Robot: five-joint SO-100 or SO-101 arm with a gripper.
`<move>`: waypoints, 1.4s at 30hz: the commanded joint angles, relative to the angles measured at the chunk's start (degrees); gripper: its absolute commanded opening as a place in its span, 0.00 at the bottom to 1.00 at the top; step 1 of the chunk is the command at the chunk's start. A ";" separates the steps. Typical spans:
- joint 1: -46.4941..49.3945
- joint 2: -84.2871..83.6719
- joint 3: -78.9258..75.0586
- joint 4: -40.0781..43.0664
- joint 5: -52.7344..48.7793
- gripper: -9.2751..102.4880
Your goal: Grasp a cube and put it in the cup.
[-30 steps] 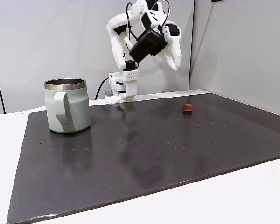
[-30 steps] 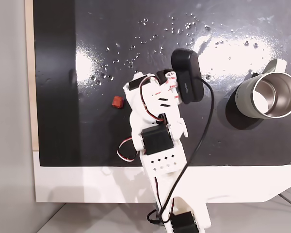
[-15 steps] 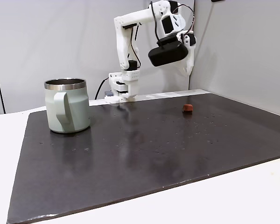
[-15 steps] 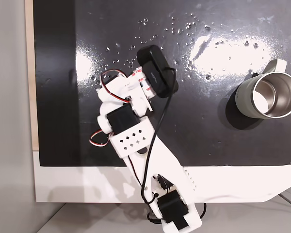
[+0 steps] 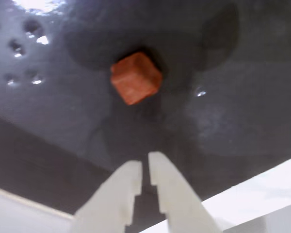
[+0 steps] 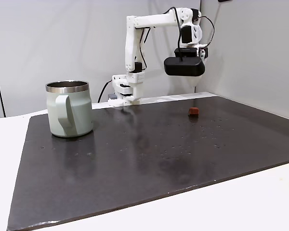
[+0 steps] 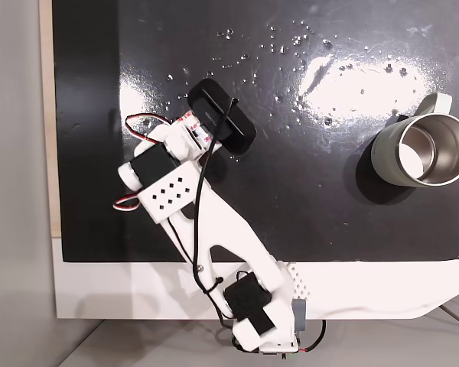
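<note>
On the dark desk (image 6: 149, 149), straight ahead of the gripper (image 5: 144, 171) in the wrist view: cube (image 5: 136, 78), resting loose, apart from the tips. We note the fingers nearly together, empty. Cup (image 6: 70, 108) stands well apart.

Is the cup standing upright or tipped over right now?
Upright. In a fixed view the cup stands on its base with the steel rim on top; in another fixed view its round mouth faces straight up.
</note>
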 commanded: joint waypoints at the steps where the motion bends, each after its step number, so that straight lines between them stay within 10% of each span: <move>1: -1.23 -1.41 -4.66 1.76 -0.97 0.08; 42: 4.39 -9.58 -4.39 3.78 -2.99 0.30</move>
